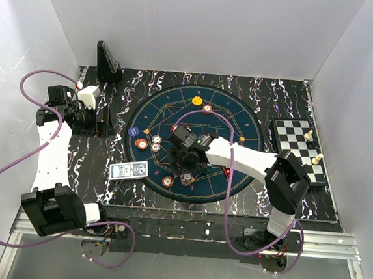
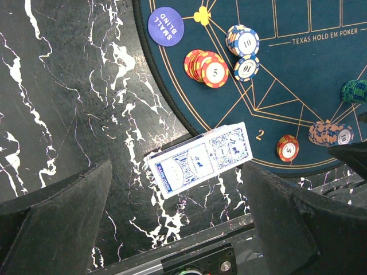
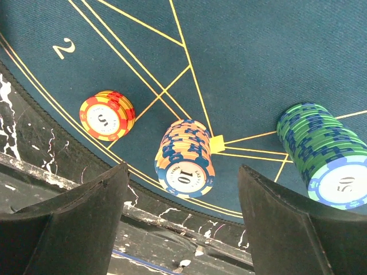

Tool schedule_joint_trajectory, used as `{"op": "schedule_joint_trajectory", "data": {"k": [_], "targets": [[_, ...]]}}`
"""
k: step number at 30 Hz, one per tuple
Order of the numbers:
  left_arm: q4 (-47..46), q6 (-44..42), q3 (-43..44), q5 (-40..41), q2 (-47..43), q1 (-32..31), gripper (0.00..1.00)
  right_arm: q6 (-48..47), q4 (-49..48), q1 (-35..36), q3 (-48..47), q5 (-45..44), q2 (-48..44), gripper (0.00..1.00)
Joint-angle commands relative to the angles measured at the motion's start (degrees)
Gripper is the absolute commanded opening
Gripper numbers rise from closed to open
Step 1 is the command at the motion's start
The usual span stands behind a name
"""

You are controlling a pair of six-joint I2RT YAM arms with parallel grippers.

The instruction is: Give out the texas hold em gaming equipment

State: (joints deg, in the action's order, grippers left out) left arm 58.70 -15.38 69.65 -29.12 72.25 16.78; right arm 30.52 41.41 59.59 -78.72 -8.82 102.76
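Right end effector [image 3: 182, 167] spread wide and gripping nothing, over the orange-blue 10 chip stack [image 3: 184, 182] near the mat [image 3: 258, 57] rim. Gaps on both sides. Green 50 stack [image 3: 324, 154] is close to one finger, red 5 stack [image 3: 107, 116] farther off. Left end effector [image 2: 176, 172] wide above the counter near the card deck [image 2: 199, 159], which straddles the mat edge onto the counter [image 2: 69, 86].

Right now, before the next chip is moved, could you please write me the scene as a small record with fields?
mat: round blue poker mat
cards: deck, backs up, one end on the mat's rim
left gripper: open, empty; the deck shows between its jaws
right gripper: open, empty; the orange-blue 10 stack shows between its jaws
beside it: red-yellow 5 stack, green 50 stack
small blind button: just inside the mat's left rim
not for the game: chessboard, far right
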Motion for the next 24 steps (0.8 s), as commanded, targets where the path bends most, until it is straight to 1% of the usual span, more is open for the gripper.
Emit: {"op": "schedule_joint_trajectory", "data": {"k": [1, 9, 16, 24], "targets": [[-0.07, 0.0, -0.04, -0.58, -1.41, 0.36, 0.98, 0.85, -2.2, 0.26, 1.28, 0.9, 1.56, 0.82], [0.1, -0.09, 0.05, 0.21, -1.23, 0.28, 0.98, 1.03, -3.35, 0.26, 2.52, 2.05, 3.32, 0.77], [0.28, -0.09, -0.13, 0.03, -1.41, 0.36, 0.98, 1.12, -3.26, 0.26, 2.52, 2.58, 3.59, 0.61], [-0.43, -0.36, -1.36, -0.06, -1.76, 0.28, 0.98, 1.03, -2.65, 0.26, 2.61, 1.7, 2.8, 0.52]]}}
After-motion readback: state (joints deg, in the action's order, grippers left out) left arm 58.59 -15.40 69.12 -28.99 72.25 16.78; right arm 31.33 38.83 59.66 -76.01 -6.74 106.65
